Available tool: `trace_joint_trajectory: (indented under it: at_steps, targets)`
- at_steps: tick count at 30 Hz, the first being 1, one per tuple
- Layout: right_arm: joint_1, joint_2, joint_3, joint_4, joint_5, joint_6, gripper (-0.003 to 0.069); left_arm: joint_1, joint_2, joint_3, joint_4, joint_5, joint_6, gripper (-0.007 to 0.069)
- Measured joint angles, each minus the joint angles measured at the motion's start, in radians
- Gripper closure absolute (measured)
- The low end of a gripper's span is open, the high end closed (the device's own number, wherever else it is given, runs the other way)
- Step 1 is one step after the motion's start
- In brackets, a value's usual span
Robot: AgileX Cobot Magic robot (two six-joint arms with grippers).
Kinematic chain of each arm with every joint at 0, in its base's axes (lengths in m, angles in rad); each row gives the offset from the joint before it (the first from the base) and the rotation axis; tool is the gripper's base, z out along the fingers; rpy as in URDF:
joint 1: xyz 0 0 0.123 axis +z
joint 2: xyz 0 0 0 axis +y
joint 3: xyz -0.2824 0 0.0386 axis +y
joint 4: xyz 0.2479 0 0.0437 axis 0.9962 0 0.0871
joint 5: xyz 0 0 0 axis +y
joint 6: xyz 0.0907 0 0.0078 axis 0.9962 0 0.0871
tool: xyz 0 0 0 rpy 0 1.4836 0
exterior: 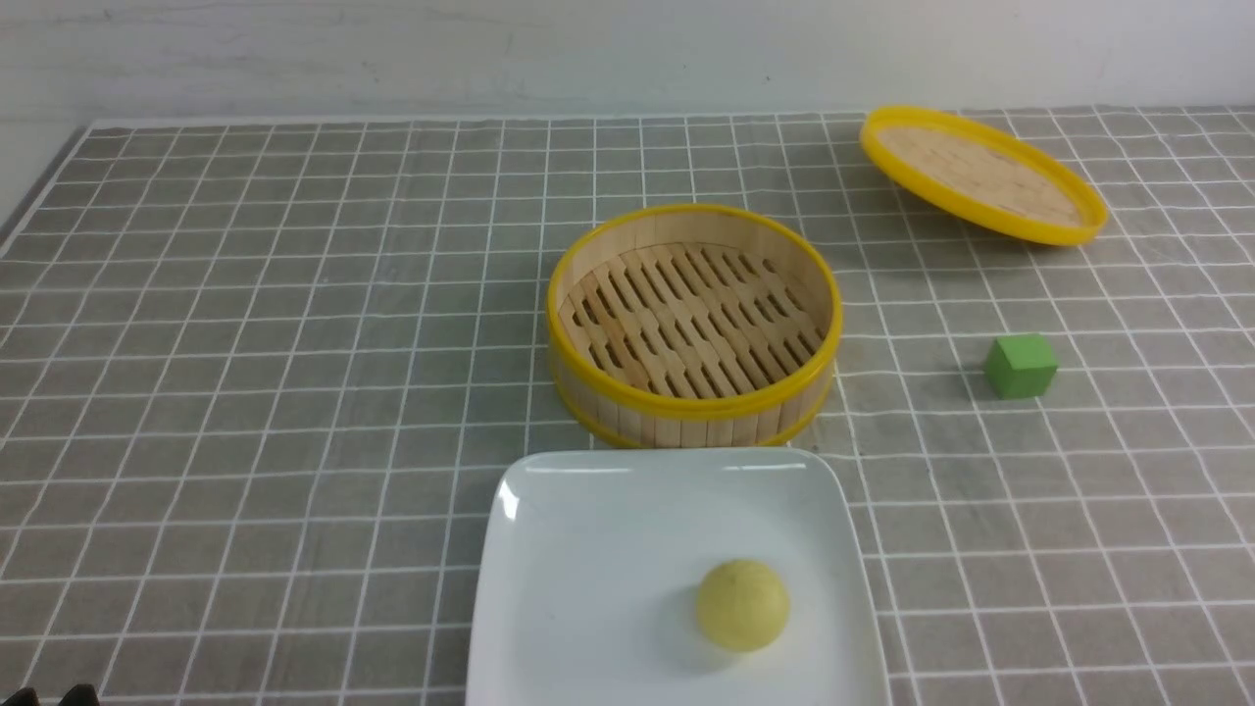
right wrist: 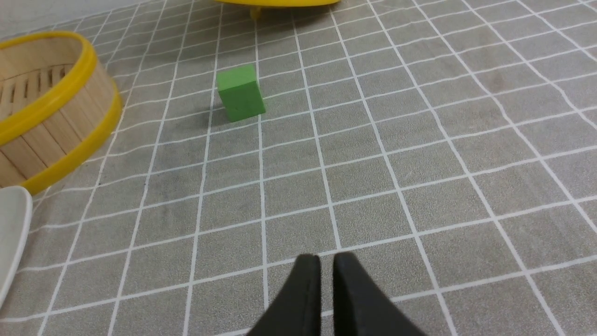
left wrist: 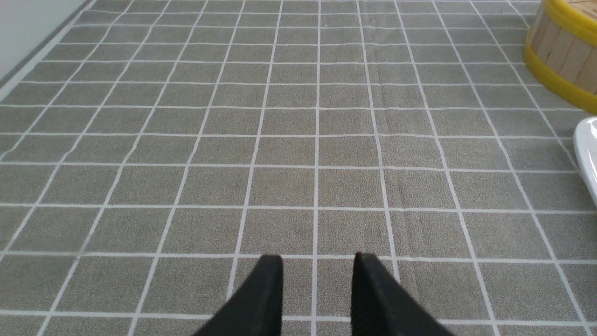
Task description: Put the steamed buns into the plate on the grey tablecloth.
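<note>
One steamed bun [exterior: 742,605] sits in the plate [exterior: 588,510], well off both my grippers. Left gripper [left wrist: 317,266] fingers apart, empty; right gripper [right wrist: 326,263] fingers nearly together, empty. My worry: any sweep plateward could knock the bun rolling.

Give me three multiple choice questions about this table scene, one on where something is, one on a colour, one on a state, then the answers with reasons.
1. Where does the steamed bun sit?
A. in the steamer basket
B. on the white plate
C. on the bamboo lid

2. What colour is the cube?
A. red
B. blue
C. green

3. What state is the steamer basket in?
A. empty, uncovered
B. closed by its lid
C. holding two buns

Answers:
1 B, the bun rests on the plate's surface.
2 C, the cube right of the basket is green.
3 A, only bare slats show, and the lid lies apart behind the cube.
</note>
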Motion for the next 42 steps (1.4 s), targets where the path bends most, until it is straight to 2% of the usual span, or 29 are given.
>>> trace_joint_trajectory:
  at_steps: [42]
  targets:
    - [0.000, 0.000, 0.000, 0.000, 0.000, 0.000, 0.0547, 0.000, 0.000, 0.000, 0.000, 0.000, 0.000, 0.0384]
